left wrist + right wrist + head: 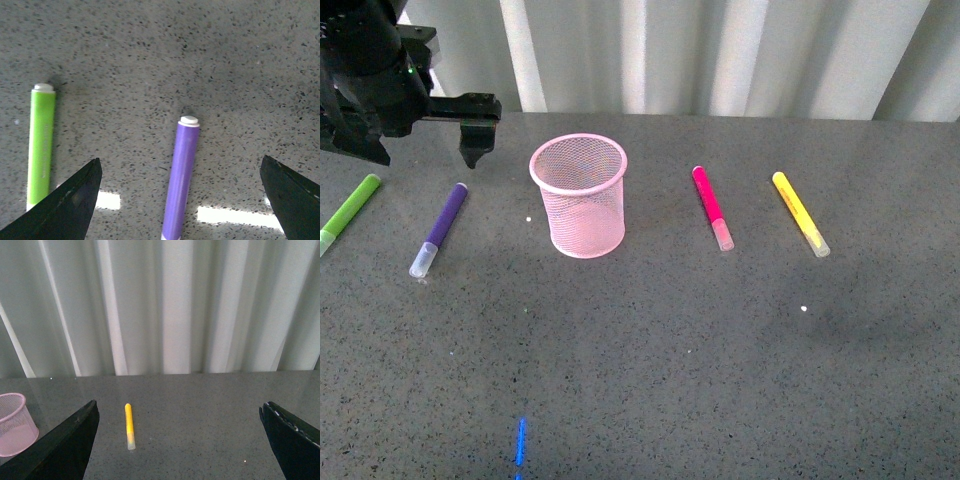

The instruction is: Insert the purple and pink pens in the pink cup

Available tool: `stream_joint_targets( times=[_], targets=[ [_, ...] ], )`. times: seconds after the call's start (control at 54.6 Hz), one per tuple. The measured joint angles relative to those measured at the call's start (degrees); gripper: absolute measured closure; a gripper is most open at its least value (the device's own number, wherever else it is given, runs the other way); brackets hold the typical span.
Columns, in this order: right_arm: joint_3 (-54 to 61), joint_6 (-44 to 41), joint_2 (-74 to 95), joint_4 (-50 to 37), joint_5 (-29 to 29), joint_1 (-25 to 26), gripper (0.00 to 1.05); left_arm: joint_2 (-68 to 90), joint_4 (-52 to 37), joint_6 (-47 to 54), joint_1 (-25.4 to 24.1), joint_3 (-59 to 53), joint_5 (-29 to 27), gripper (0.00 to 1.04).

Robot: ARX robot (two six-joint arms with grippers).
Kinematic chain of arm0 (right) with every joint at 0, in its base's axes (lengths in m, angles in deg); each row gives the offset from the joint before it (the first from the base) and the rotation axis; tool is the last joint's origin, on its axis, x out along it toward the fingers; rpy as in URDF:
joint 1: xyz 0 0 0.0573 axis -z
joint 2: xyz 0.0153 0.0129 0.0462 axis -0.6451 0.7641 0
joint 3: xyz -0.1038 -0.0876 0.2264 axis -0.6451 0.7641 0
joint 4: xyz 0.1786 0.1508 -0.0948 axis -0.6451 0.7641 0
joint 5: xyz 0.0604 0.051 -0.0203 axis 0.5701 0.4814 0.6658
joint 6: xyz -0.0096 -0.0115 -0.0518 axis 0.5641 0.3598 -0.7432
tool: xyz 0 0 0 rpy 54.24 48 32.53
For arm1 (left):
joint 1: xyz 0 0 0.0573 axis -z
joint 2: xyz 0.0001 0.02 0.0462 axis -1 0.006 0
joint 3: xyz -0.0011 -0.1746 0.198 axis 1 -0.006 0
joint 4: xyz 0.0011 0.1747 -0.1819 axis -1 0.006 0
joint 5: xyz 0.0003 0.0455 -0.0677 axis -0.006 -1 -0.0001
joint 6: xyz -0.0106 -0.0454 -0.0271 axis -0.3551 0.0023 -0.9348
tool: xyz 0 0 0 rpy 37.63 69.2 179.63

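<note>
- Two pincers are seen spread wide and empty: the left pincer (pixel 180 165) is poised over the purple pen (pixel 182 175), and the right pincer (pixel 179 407) is held well above the counter (pixel 720 350).
- Both task pens lie flat on the counter, the purple one to the left of the upright pink cup (pixel 585 215) and the pink pen (pixel 710 205) to its right.
- Trouble is likely if the descent drifts: the nearby green pen (pixel 42 145) could be nudged or taken instead.
- Pinched off-centre, the round purple pen could be rolled away.

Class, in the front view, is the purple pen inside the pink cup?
No, the purple pen lies on the table, left of the pink cup.
</note>
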Motion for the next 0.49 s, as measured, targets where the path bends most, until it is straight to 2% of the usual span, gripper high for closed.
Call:
stream_joint_targets(
  times=[0.494],
  targets=[
    [0.00, 0.00, 0.00, 0.00, 0.02, 0.00, 0.07, 4.22, -3.43, 3.08, -0.79, 0.52, -0.72, 0.07]
  ],
)
